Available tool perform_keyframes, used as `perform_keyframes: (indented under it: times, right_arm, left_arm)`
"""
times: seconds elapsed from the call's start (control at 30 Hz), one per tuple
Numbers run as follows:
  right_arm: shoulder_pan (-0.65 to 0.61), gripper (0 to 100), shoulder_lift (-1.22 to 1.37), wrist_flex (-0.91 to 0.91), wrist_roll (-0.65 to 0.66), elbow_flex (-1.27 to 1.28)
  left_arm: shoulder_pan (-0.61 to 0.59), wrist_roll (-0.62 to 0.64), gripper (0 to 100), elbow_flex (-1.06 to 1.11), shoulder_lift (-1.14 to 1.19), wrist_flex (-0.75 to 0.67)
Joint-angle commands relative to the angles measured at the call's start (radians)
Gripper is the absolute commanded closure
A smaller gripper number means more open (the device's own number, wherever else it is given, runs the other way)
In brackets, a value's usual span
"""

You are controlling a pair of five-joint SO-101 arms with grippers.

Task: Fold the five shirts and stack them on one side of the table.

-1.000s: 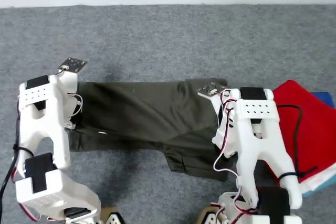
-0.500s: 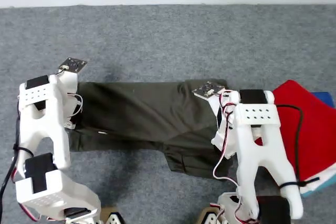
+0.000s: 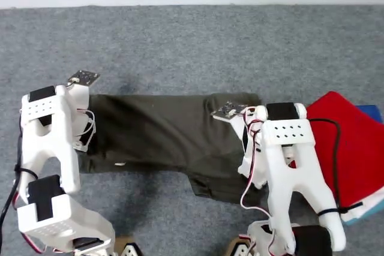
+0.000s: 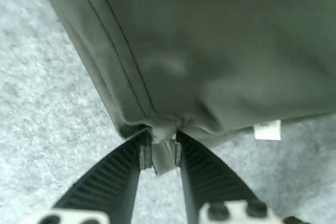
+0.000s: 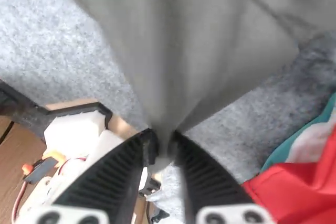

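An olive green shirt (image 3: 168,136) lies spread across the grey table between the two arms. My left gripper (image 4: 160,153) is shut on the shirt's (image 4: 210,51) hem edge at its left end, under the left arm (image 3: 51,130). My right gripper (image 5: 160,150) is shut on a lifted fold of the same shirt (image 5: 178,51) near its right end, below the right arm (image 3: 285,148). A red folded shirt (image 3: 348,142) tops a stack at the table's right side, with blue (image 3: 372,112) and white-teal layers (image 3: 369,205) under it.
Grey felt (image 3: 192,46) covers the table, open behind the shirt up to the white wall. The arm bases (image 3: 66,226) stand at the front edge. A white tag (image 4: 268,129) hangs from the shirt's hem.
The right arm has turned slightly, the shirt's right end staying about where it was. The left arm has stayed in place, holding the left end.
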Motion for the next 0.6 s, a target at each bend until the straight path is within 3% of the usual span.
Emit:
perform_keyframes:
  times: [0.0, 0.17, 0.33, 0.57]
  right_arm:
    - [-0.004, 83.8, -0.033, 0.019, -0.021, -0.009]
    - [0.016, 83.7, -0.033, -0.042, -0.054, -0.051]
    - [0.096, 83.7, -0.005, -0.309, -0.169, -0.199]
    - [0.045, 83.6, 0.278, -0.565, -0.311, -0.362]
  left_arm:
    - [-0.012, -0.035, 92, -0.033, -0.055, 0.04]
    - [-0.011, -0.035, 92, -0.193, -0.055, 0.115]
    - [-0.005, -0.034, 92, -0.337, -0.044, 0.147]
    - [0.087, 0.035, 92, -0.231, -0.043, -0.002]
